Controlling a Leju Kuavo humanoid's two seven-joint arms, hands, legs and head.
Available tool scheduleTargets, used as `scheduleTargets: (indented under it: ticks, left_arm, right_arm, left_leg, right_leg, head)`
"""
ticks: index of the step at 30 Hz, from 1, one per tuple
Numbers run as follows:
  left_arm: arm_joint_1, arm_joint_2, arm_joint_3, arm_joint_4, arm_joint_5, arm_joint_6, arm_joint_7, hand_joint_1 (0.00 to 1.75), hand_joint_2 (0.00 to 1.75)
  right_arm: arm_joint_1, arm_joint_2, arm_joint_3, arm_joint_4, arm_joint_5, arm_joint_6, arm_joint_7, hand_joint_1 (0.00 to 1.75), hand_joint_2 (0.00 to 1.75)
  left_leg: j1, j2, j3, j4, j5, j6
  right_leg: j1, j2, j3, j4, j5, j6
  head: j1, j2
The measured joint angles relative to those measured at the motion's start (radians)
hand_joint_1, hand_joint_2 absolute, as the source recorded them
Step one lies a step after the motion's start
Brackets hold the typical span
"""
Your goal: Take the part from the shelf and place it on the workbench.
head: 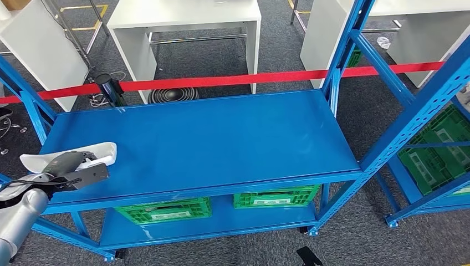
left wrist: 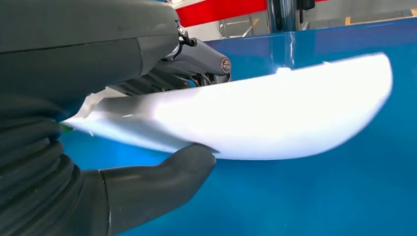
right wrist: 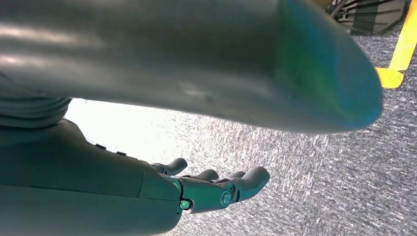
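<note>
Left hand: the left hand (head: 69, 166) is at the near left corner of the blue shelf (head: 221, 138), above its top board. It holds the white part (head: 83, 154).
Left fingers: in the left wrist view the thick grey thumb (left wrist: 162, 179) presses one side of the part (left wrist: 275, 115) and the darker fingers (left wrist: 196, 61) lie on the other side, so the fingers are clamped on the part.
White part: a long, curved, smooth white plastic piece, wide and rounded at the far end. It is in the left hand, low over the blue top board; I cannot tell if it touches the board.
Right hand: in the right wrist view the right hand (right wrist: 206, 189) hangs above grey carpet floor (right wrist: 319, 187). Its fingers (right wrist: 251, 179) are a little bent, apart from each other, and hold nothing.
Shelf: a blue metal rack with blue posts. On its lower board stand two green crates (head: 166, 210), side by side.
Second rack: at the right stands another blue rack, with a green crate (head: 438, 155) on a low board.
Behind the shelf: a red barrier belt (head: 221, 82) runs across, and beyond it stands a white desk (head: 183, 16) on the grey carpet.
</note>
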Motion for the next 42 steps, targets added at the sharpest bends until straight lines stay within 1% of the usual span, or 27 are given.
scheduleTargets:
  ticks: [6, 9, 14, 17, 20, 26, 28, 30, 32, 37, 39, 42]
  left_arm:
    - [0.000, 0.000, 0.000, 0.001, 0.000, 0.014, 0.010, 1.75, 1.75]
    - [0.003, 0.000, 0.000, 0.001, 0.002, 0.041, 0.003, 1.75, 1.75]
    - [0.021, -0.003, 0.000, 0.001, 0.000, 0.131, -0.032, 1.75, 1.75]
    - [0.037, -0.007, 0.005, -0.003, 0.039, 0.177, -0.080, 1.75, 1.75]
    - [0.054, -0.014, 0.020, -0.011, 0.089, 0.190, -0.119, 1.75, 1.75]
    - [0.068, -0.024, 0.044, -0.021, 0.123, 0.192, -0.142, 1.75, 1.75]
    - [0.077, -0.031, 0.067, -0.043, 0.188, 0.165, -0.170, 1.75, 1.75]
    - [0.096, -0.041, 0.104, -0.098, 0.293, 0.100, -0.197, 1.75, 1.75]
    - [0.118, -0.055, 0.148, -0.177, 0.403, 0.029, -0.210, 1.75, 1.75]
    - [0.179, -0.085, 0.235, -0.381, 0.615, -0.108, -0.213, 1.75, 1.75]
    - [0.191, -0.089, 0.249, -0.422, 0.653, -0.134, -0.212, 1.75, 1.75]
    - [0.193, -0.090, 0.251, -0.428, 0.659, -0.137, -0.212, 1.75, 1.75]
  right_arm:
    - [0.000, 0.000, 0.000, 0.000, 0.000, 0.000, 0.002, 0.00, 0.00]
    - [0.000, 0.000, 0.000, 0.000, 0.002, 0.000, 0.003, 0.00, 0.00]
    - [0.000, 0.000, -0.001, 0.000, 0.009, 0.000, 0.001, 0.00, 0.00]
    - [0.000, 0.000, -0.002, 0.000, 0.009, -0.002, -0.001, 0.00, 0.00]
    - [-0.001, 0.001, -0.005, 0.000, 0.009, -0.002, -0.003, 0.00, 0.00]
    - [-0.001, 0.001, -0.007, 0.000, 0.010, -0.003, -0.004, 0.00, 0.00]
    - [-0.001, 0.001, -0.008, 0.000, 0.011, -0.003, -0.004, 0.00, 0.00]
    - [-0.001, 0.001, -0.010, 0.000, 0.012, -0.003, -0.004, 0.00, 0.00]
    - [-0.002, 0.002, -0.012, 0.000, 0.013, -0.003, -0.005, 0.00, 0.00]
    - [-0.003, 0.007, -0.018, 0.000, 0.019, -0.003, -0.011, 0.00, 0.00]
    - [-0.003, 0.007, -0.019, 0.000, 0.020, -0.003, -0.012, 0.00, 0.00]
    - [-0.003, 0.007, -0.020, 0.000, 0.020, -0.004, -0.013, 0.00, 0.00]
  left_leg:
    - [0.000, 0.000, 0.003, 0.000, -0.001, 0.000]
    - [0.000, 0.000, 0.003, 0.000, -0.001, 0.000]
    - [0.000, 0.000, 0.003, 0.000, -0.001, 0.000]
    - [0.000, 0.000, 0.003, 0.000, -0.001, 0.000]
    - [0.000, 0.000, 0.003, 0.000, -0.001, 0.000]
    - [0.000, 0.000, 0.003, 0.000, -0.001, 0.000]
    - [0.000, 0.000, 0.003, 0.000, -0.001, 0.000]
    - [0.000, 0.000, 0.003, 0.000, -0.001, 0.000]
    - [0.000, 0.000, 0.003, 0.000, -0.001, 0.000]
    - [-0.001, 0.001, 0.004, 0.000, -0.001, 0.000]
    - [-0.001, 0.001, 0.003, 0.000, -0.001, 0.000]
    - [-0.001, 0.001, 0.003, 0.000, -0.001, 0.000]
  right_leg:
    - [0.000, 0.000, 0.002, 0.000, 0.000, 0.000]
    - [0.000, 0.000, 0.003, 0.000, 0.000, 0.000]
    - [0.000, 0.000, 0.003, 0.000, 0.000, 0.000]
    - [0.000, 0.000, 0.003, 0.000, 0.000, 0.000]
    - [0.000, 0.000, 0.003, 0.000, -0.001, 0.000]
    - [0.000, 0.000, 0.003, 0.000, -0.001, 0.001]
    - [0.000, 0.000, 0.003, 0.000, -0.001, 0.001]
    - [-0.001, -0.001, 0.003, 0.000, -0.001, 0.001]
    - [-0.001, -0.001, 0.003, 0.000, -0.001, 0.001]
    - [-0.001, 0.002, 0.003, 0.000, -0.001, 0.001]
    - [-0.001, 0.001, 0.003, 0.000, -0.001, 0.001]
    - [-0.001, 0.001, 0.002, 0.000, -0.001, 0.001]
  head:
    - [0.000, 0.000]
    - [0.000, 0.000]
    - [0.000, 0.000]
    - [0.000, 0.000]
    - [0.000, 0.000]
    - [0.000, 0.000]
    - [0.000, 0.000]
    - [0.000, 0.000]
    - [0.000, 0.000]
    - [0.000, 0.000]
    - [0.000, 0.000]
    - [0.000, 0.000]
